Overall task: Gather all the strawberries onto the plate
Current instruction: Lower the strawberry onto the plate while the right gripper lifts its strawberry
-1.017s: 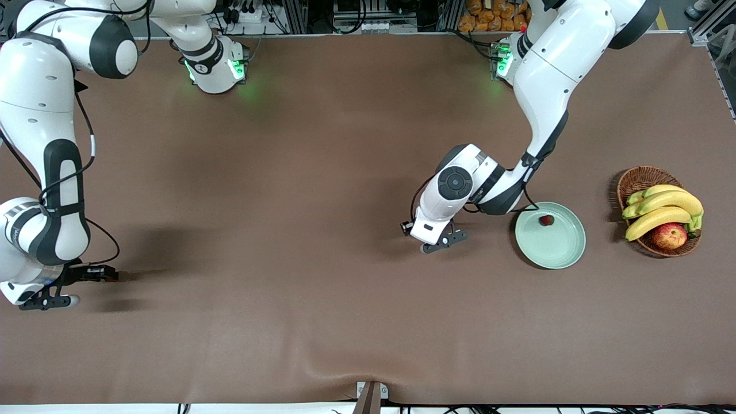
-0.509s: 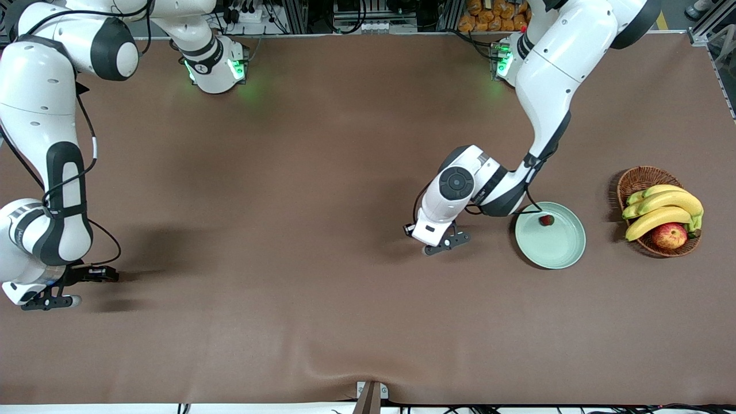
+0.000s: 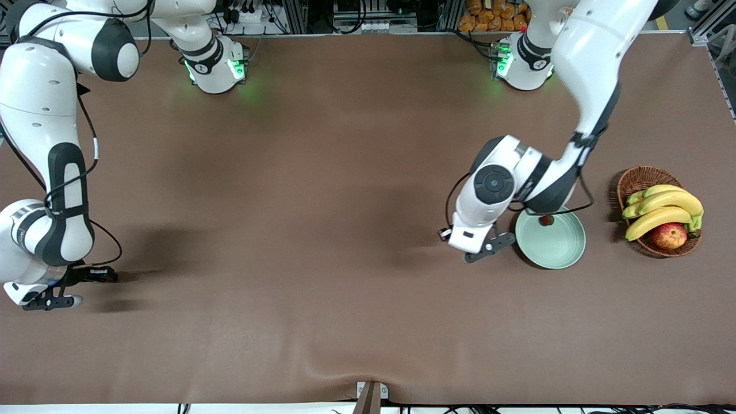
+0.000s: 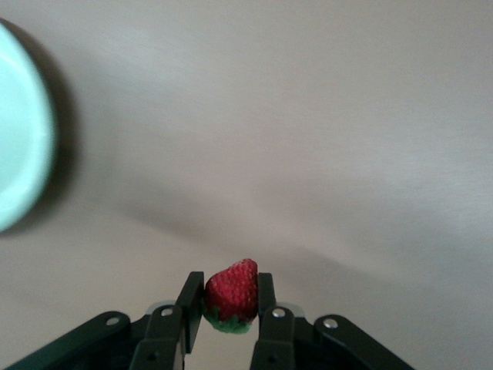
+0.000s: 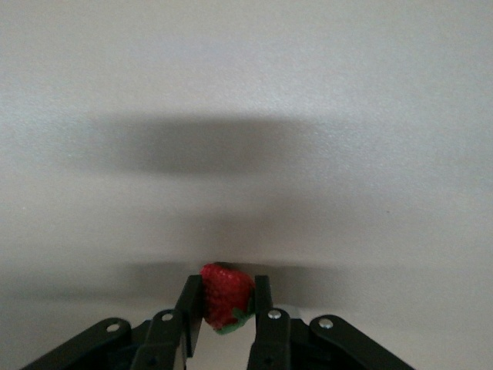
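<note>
My left gripper (image 3: 487, 247) hangs just beside the pale green plate (image 3: 560, 250), at its rim toward the right arm's end. In the left wrist view it (image 4: 229, 287) is shut on a red strawberry (image 4: 231, 293), and the plate's edge (image 4: 19, 162) shows off to one side. A second strawberry (image 3: 546, 219) lies in the plate near its rim, partly under the left arm. My right gripper (image 3: 54, 302) sits low over the cloth at the right arm's end of the table. In the right wrist view it (image 5: 226, 289) is shut on another strawberry (image 5: 227, 297).
A brown wicker basket (image 3: 638, 178) holding bananas (image 3: 667, 207) and a red-yellow apple (image 3: 669, 234) stands beside the plate at the left arm's end. Brown cloth covers the whole table, with a raised fold (image 3: 345, 368) near the front edge.
The left arm has swung toward the plate, carrying its strawberry. The right gripper's fingers have shut on its strawberry, and that arm has hardly moved.
</note>
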You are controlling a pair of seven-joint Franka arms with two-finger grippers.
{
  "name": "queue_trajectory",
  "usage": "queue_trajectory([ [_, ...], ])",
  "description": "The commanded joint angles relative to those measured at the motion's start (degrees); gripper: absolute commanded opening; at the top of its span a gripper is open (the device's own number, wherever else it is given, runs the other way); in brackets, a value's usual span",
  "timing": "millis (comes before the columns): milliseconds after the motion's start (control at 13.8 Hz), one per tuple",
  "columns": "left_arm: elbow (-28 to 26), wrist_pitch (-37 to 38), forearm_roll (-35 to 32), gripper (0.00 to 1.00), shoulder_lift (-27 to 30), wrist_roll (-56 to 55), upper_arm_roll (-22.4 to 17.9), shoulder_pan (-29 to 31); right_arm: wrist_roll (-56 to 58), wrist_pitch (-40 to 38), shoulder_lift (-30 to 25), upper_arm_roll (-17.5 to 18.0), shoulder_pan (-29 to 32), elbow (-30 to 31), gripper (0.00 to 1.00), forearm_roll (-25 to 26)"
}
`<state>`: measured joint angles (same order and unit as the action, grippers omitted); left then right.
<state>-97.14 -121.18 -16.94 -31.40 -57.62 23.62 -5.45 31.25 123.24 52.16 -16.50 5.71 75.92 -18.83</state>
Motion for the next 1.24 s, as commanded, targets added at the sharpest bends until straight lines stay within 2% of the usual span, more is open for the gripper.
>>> queue_trajectory([
  [0,-1.82,5.41,1.54,0.0,3.01,15.53,1.95,8.06,-0.13,-2.03,-1.45,0.32,-1.57,-0.5,0.0,0.2],
  [218,-3.22,8.77,2.0,0.0,3.97,30.24,3.36,17.03,-8.11,-9.75,-1.89,0.5,-2.72,-3.48,0.0,0.29],
  [436,-6.64,7.81,1.56,0.0,3.98,37.91,3.45,21.53,-19.25,-16.0,-2.76,2.34,-5.26,-5.95,0.0,-0.24],
  [581,-9.11,4.13,-1.67,0.0,3.45,40.98,3.36,24.24,-27.35,-18.47,-3.38,4.1,-6.76,-6.39,0.0,-3.12],
  [799,-10.88,-0.53,-3.36,0.01,2.75,48.71,3.36,27.85,-38.51,-20.58,-4.35,5.86,-8.69,-6.4,0.0,-12.08],
  [944,-10.53,-4.83,-3.36,0.33,0.56,54.17,3.45,30.05,-45.1,-20.67,-5.05,6.39,-10.97,-6.4,0.0,-16.91],
  [1017,-10.35,-5.81,-3.36,0.67,0.2,54.27,3.45,30.32,-49.23,-20.59,-5.31,6.82,-11.94,-6.4,0.0,-19.2],
  [1090,-10.44,-5.82,-3.27,0.8,0.2,54.28,3.45,30.33,-53.53,-20.24,-5.32,7.18,-13.51,-6.4,0.0,-20.88],
  [1162,-10.53,-5.82,-3.19,0.98,0.46,54.36,3.45,30.33,-57.4,-19.54,-5.32,7.53,-15.27,-7.01,0.0,-22.29],
])
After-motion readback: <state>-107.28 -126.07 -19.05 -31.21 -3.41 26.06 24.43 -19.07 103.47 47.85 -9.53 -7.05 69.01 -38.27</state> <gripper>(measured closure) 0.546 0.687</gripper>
